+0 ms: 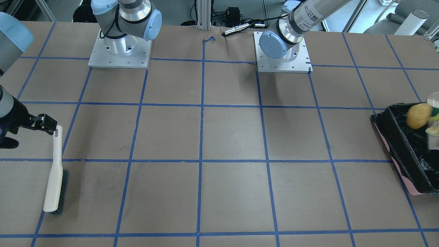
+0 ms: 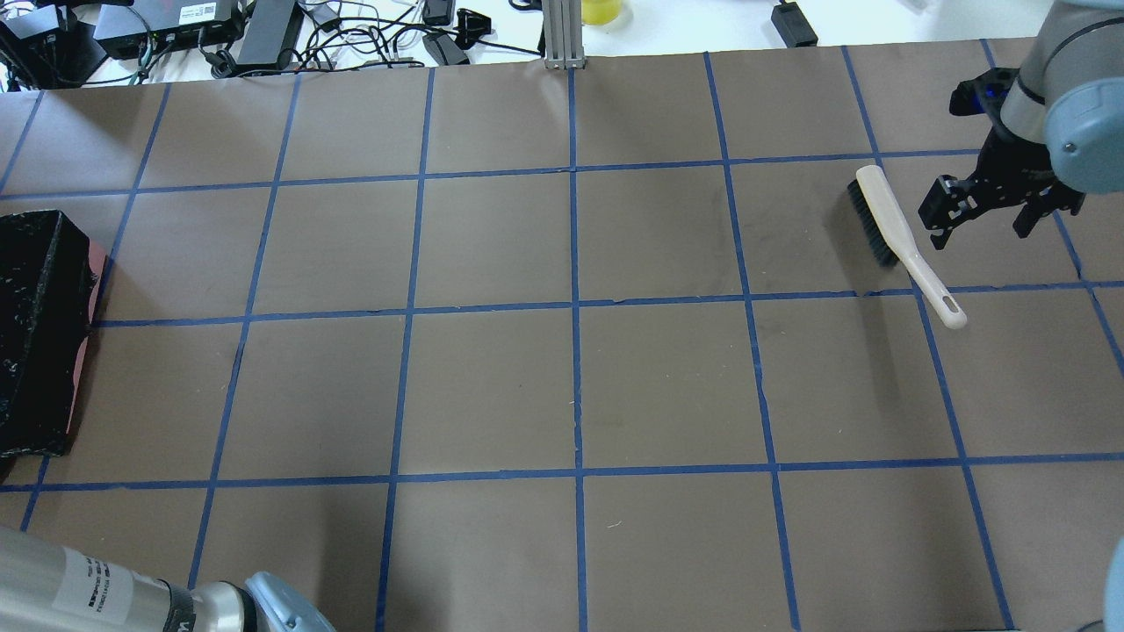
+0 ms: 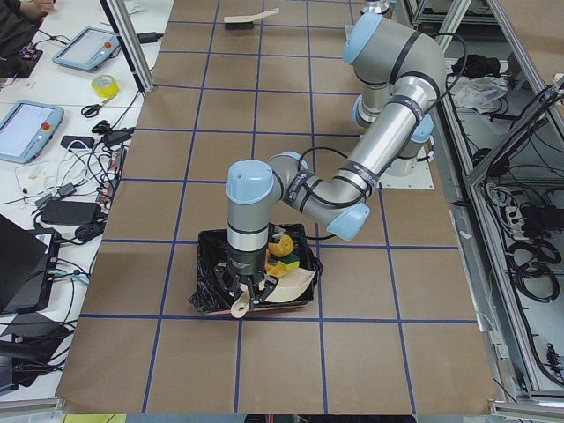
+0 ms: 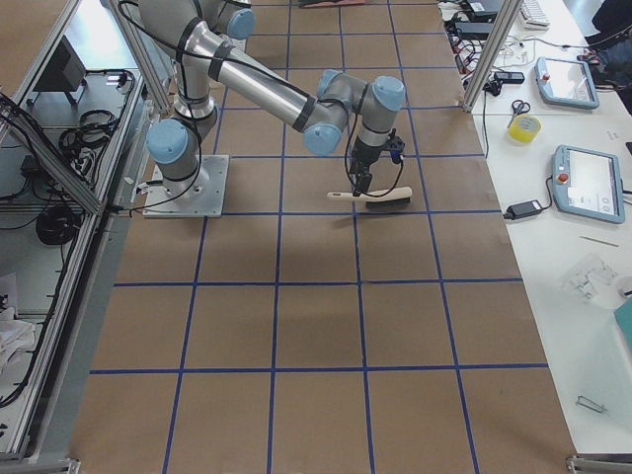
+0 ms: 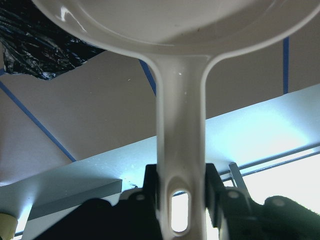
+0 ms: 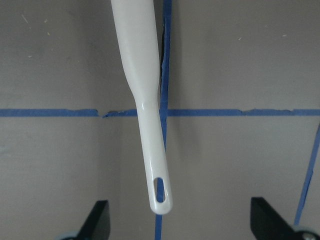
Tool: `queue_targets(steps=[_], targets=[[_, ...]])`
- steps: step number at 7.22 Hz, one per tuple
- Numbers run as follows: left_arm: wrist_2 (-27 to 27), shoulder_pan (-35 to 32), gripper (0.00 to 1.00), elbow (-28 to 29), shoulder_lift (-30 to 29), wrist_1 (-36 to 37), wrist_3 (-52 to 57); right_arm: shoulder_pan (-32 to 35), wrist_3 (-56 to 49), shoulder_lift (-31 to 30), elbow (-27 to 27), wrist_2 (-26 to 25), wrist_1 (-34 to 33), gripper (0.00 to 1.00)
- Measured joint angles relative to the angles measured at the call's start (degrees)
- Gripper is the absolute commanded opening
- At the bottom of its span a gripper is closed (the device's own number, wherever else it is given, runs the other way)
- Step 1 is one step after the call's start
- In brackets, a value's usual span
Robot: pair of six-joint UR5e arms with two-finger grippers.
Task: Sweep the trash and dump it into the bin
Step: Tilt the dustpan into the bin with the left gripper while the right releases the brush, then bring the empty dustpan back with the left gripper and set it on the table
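Observation:
My left gripper [image 5: 181, 192] is shut on the handle of the beige dustpan [image 5: 175, 30] and holds it tilted over the pink bin with the black bag [image 1: 401, 147]. The gripper and pan also show in the exterior left view [image 3: 242, 293], above the bin [image 3: 210, 295]. The yellow-orange potato lump [image 1: 419, 116], the green-and-yellow sponge [image 1: 435, 113] and the croissant piece [image 1: 432, 130] are over the bin's opening. My right gripper [image 6: 182, 225] is open and empty, just above the handle end of a white brush [image 6: 142, 90] that lies flat on the table [image 2: 889, 230].
The bin [image 2: 35, 333] stands at the table's left edge in the overhead view. The brush [image 1: 55, 178] lies at the opposite end. Brown table with a blue tape grid between them. Both arm bases stand at the table's rear edge.

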Motion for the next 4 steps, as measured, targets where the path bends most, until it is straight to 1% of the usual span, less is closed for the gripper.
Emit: queue_targets(steps=[2,3,4], targets=[[0.2,-0.2,0.00,-2.2,0.1,4.5,0.1,2.0,0.8,-4.9,-3.6,0.2,7.9,1.00],[0.8,-0.3,0.00,-3.4,0.4,6.4,0.1,4.3,3.3,-6.8,-5.4,0.2,11.3,1.00],[1.8,-0.4,0.00,-4.1,0.8,7.3,0.1,7.8,8.6,-7.9,-6.9,1.3,13.6,1.00]])
